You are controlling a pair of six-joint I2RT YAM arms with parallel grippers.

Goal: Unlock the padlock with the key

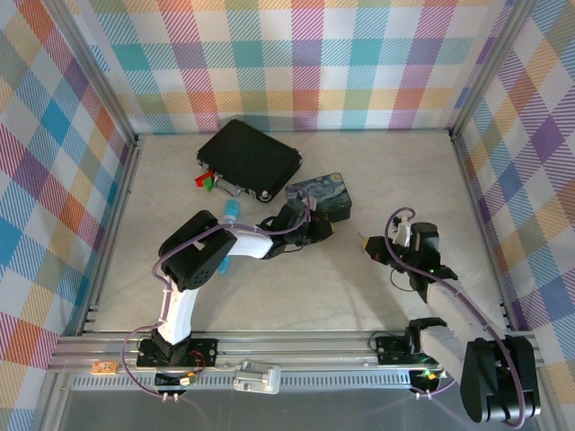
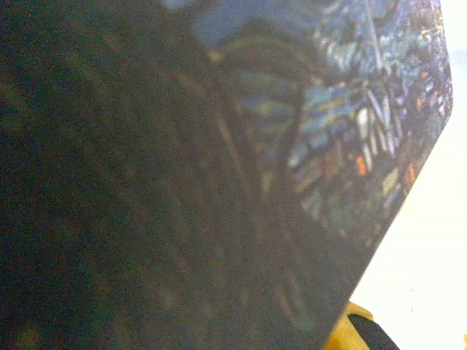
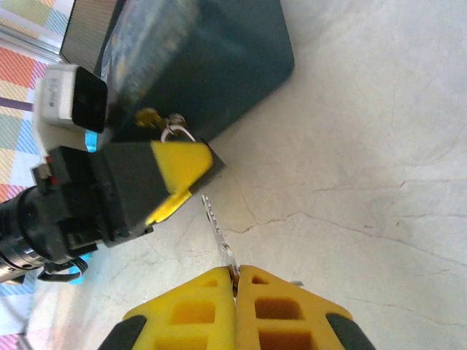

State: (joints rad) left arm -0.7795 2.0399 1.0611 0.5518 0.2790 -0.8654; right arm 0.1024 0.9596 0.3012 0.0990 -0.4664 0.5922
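Observation:
My right gripper [image 3: 235, 275] is shut on the tiny silvery key [image 3: 217, 232], whose toothed blade sticks out toward the tin. The padlock [image 3: 169, 127] hangs on the near side of the starry-night tin [image 3: 219, 58]: a small brassy-dark piece with a silvery shackle loop. The key tip sits a short way below it, apart from it. My left gripper [image 1: 308, 224] is closed on the padlock at the tin's near side. Its yellow fingertip [image 3: 180, 162] shows there. The tin's side [image 2: 219, 175] is behind its jaws.
A black case [image 1: 249, 159] with silver latches lies behind the tin, with a red and green piece [image 1: 207, 180] and a light-blue stick [image 1: 231, 211] at its left. Bare tabletop [image 1: 341, 287] spreads between the two arms. Checked walls close in three sides.

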